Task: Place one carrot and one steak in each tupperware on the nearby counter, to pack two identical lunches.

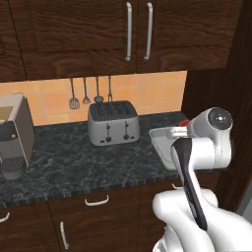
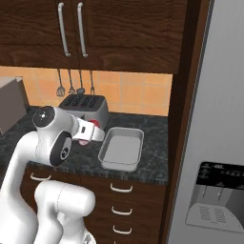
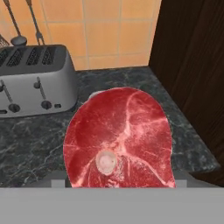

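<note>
The counter (image 1: 74, 162) runs under dark cupboards, ending at a tall wood panel on the right. A silver toaster (image 1: 113, 123) stands at its back edge by the tiled wall. One tupperware (image 2: 122, 148) sits near the counter's right end, just right of the toaster. The gripper (image 2: 95, 131) grasps a steak (image 3: 118, 138), held in front of and above the tupperware.

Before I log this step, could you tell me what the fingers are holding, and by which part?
The gripper holds a steak, gripped at its lower edge near the pale round bone; the exact contact is hidden.
</note>
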